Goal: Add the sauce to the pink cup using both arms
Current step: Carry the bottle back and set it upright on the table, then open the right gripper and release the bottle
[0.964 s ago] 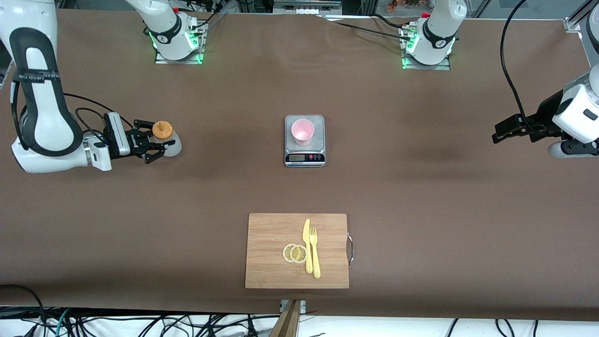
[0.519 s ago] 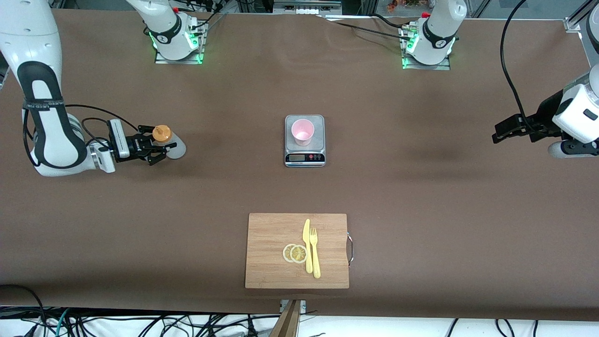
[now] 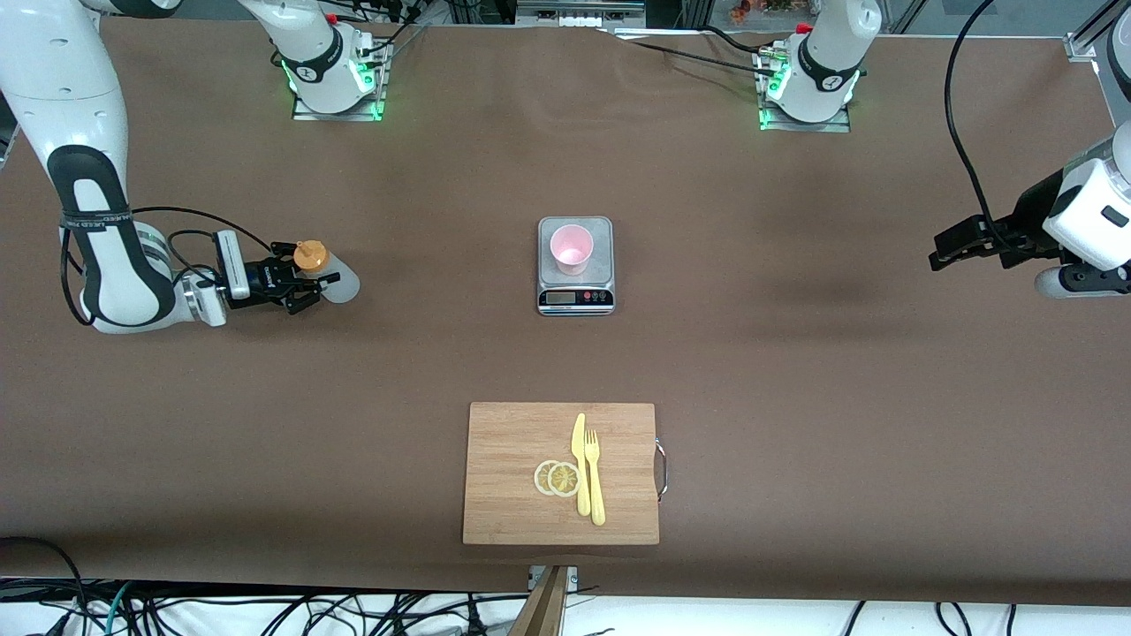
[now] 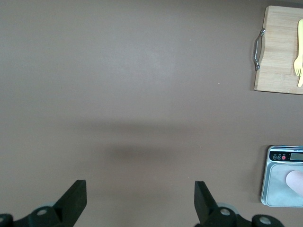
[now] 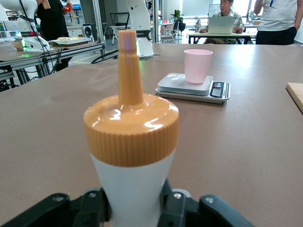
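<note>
Over at the right arm's end of the table (image 3: 406, 353), the right pincer (image 3: 305, 284) is down low around the sauce bottle (image 3: 322, 274), its fingers spread to either side of the whitish body, with the orange nozzle cap (image 5: 130, 118) standing upright above them. From the right wrist view the fingers look close against the bottle's lower part, but I cannot tell whether they actually press it.

In the middle of the table sits a small steel kitchen scale (image 3: 575, 265), and the pink cup (image 3: 571, 248) stands upright on its plate, well apart from the bottle. Nearer the front camera lies a wooden cutting board (image 3: 512, 477) carrying two lemon slices (image 3: 557, 478), a yellow knife (image 3: 580, 464) and a yellow fork (image 3: 595, 477) side by side.

At the left arm's end, the left pincer (image 3: 950, 247) hangs in the air over bare table, its fingers (image 4: 73, 201) released and wide apart, holding nothing; that arm waits.
</note>
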